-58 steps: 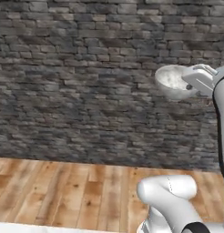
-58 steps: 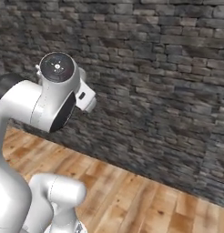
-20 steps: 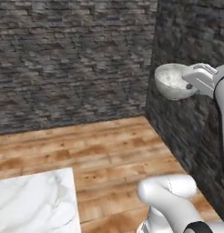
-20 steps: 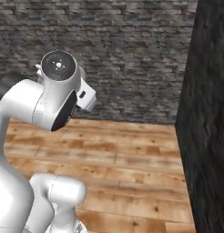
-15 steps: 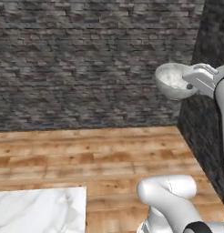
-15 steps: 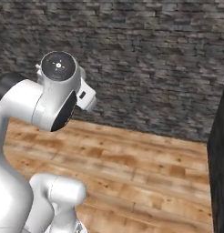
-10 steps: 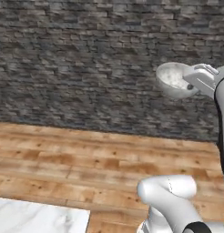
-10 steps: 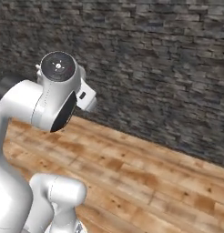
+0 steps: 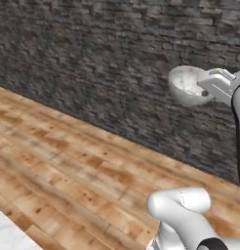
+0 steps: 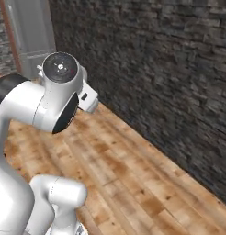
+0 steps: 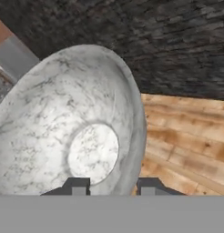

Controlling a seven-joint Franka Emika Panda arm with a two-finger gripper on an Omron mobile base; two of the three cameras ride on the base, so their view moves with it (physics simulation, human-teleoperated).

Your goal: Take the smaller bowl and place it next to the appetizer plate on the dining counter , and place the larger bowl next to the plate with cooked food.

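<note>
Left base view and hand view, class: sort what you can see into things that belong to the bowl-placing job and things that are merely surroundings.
Belonging to the job:
- the smaller bowl, grey-white and speckled, held up in the air
- the hand, closed on the bowl's rim

Merely surroundings:
- dark stone wall
- wooden floor
- grey panel in the right base view

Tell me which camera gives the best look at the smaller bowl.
The hand view: the smaller bowl looms close, its pale speckled inside facing the camera, its rim between the gripper fingertips. The left base view shows it small and raised before the stone wall. In the right base view the arm hides it.
</note>
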